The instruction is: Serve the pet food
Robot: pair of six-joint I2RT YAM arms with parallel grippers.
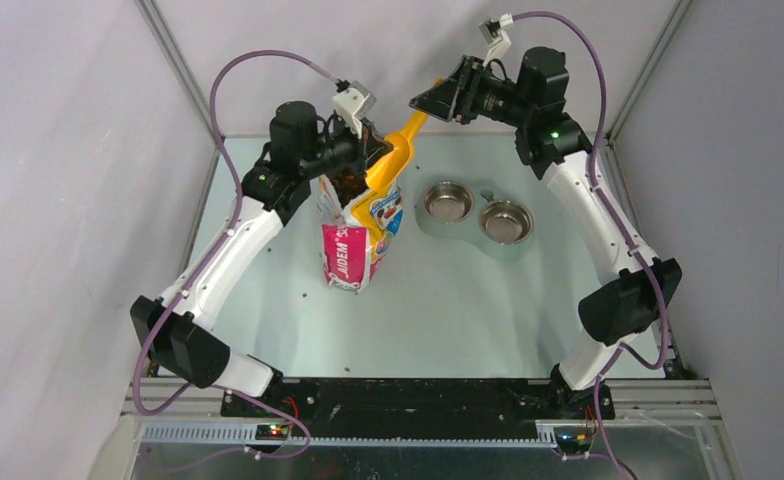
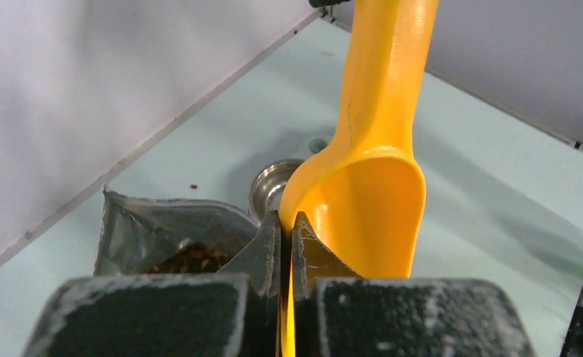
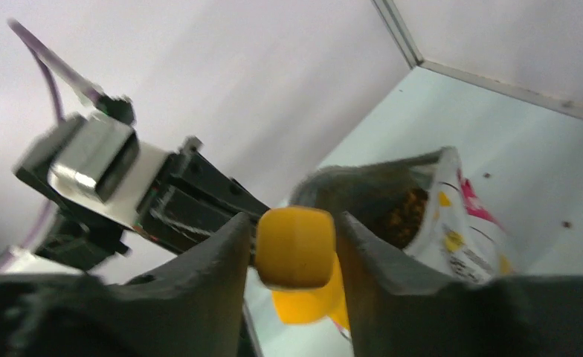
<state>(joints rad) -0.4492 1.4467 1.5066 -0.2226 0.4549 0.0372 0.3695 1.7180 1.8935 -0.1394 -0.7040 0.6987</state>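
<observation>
The pet food (image 1: 348,186) is dark kibble inside the open cartoon-cat bag (image 1: 353,245), which stands upright left of centre. A yellow scoop (image 1: 393,160) slants over the bag mouth, its bowl low and its handle rising to the right. My left gripper (image 1: 368,140) is shut on the side rim of the scoop (image 2: 370,201), whose bowl is empty, with the kibble (image 2: 192,259) just to the left below. My right gripper (image 3: 293,220) brackets the end of the scoop handle (image 3: 294,249), open with a small gap on each side. The bag's kibble (image 3: 400,216) lies beyond.
A grey double feeder with two empty steel bowls (image 1: 448,202) (image 1: 506,222) sits right of the bag. A few stray pellets (image 1: 306,294) lie on the table. The enclosure's walls stand close behind both grippers.
</observation>
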